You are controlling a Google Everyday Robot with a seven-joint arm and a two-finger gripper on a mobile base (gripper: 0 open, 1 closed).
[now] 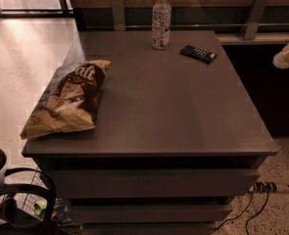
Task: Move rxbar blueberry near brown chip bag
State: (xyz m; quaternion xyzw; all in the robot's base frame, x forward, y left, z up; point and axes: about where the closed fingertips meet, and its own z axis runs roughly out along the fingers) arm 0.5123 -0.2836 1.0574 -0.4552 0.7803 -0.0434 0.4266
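Observation:
The rxbar blueberry (198, 54), a small flat dark wrapper with white marks, lies at the far right of the grey table (173, 111). The brown chip bag (68, 99), tan-edged with a dark brown centre and white lettering, lies on the table's left edge. A pale blurred part of my gripper (288, 54) shows at the right edge of the camera view, off the table and to the right of the bar, apart from it.
A clear plastic bottle (161, 19) with a white cap stands upright at the table's far edge, left of the bar. A wall rail with metal posts (254, 14) runs behind. Cables (261, 192) lie on the floor at lower right; dark robot parts (12, 199) at lower left.

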